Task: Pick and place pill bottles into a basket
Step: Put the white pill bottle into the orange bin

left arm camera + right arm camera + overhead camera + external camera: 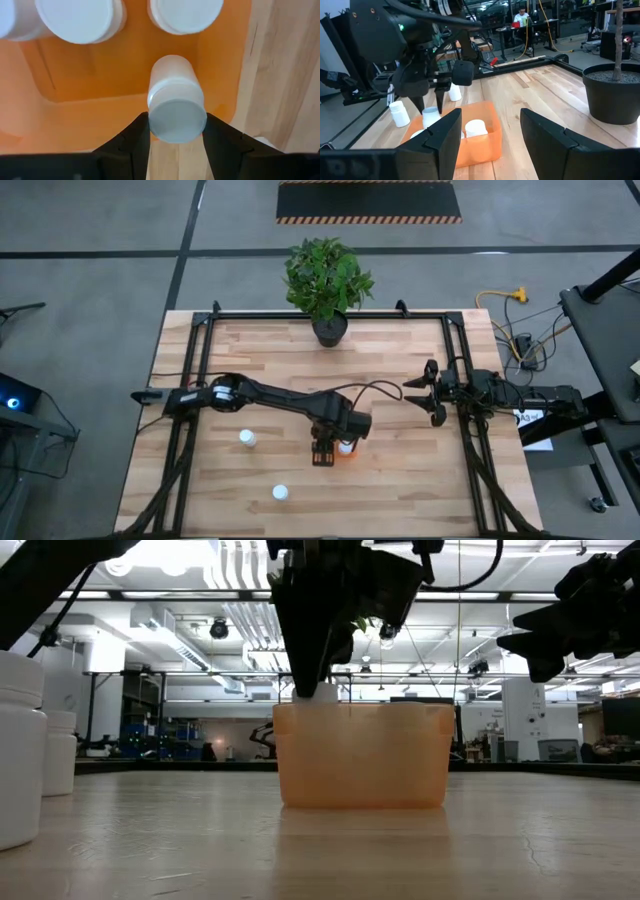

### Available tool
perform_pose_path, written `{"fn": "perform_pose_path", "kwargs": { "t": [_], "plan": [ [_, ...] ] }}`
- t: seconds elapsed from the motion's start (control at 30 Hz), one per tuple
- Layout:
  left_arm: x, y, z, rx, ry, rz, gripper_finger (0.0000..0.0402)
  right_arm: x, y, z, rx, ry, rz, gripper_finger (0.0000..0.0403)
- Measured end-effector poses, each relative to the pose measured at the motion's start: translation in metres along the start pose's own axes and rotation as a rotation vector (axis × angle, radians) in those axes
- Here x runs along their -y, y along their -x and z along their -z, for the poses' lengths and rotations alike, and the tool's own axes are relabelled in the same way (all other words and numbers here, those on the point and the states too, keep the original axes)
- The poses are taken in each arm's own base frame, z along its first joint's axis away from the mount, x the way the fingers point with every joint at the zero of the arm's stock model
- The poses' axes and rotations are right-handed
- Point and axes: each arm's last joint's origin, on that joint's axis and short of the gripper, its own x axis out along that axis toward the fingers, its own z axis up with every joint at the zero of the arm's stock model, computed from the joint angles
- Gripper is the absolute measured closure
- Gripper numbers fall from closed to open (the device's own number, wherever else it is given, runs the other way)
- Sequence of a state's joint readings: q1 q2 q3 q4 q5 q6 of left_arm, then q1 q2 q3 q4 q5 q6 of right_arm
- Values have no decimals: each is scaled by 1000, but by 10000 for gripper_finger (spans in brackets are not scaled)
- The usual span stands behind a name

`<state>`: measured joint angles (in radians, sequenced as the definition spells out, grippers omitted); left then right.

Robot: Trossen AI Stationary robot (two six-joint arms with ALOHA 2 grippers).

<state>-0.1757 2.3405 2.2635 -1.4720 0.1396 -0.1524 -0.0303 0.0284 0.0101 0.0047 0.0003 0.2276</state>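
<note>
- Directly over the basket, the left gripper is clamped on a bottle, lowering it beside the bottles already inside.
- Two spare bottles stand left of the basket, awaiting pickup.
- Right gripper waits right of the basket, fingers apart.

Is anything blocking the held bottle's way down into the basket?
Nothing visible. The left tool holds the pill bottle over a bare corner of the basket; the bottles already inside stand farther along, clear of that spot.
</note>
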Motion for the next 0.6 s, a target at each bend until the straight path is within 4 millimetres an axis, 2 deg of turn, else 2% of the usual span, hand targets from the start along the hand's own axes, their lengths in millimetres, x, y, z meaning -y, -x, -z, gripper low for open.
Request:
{"fn": "perform_pose_path", "kwargs": {
  "t": [0.37,0.6],
  "plan": [
    [-1,-12,2,-47,32,-3,260,0,0,0,1,0,0,211],
    [0,-10,2,-39,56,0,170,0,0,0,0,0,1,211]
  ]
}}
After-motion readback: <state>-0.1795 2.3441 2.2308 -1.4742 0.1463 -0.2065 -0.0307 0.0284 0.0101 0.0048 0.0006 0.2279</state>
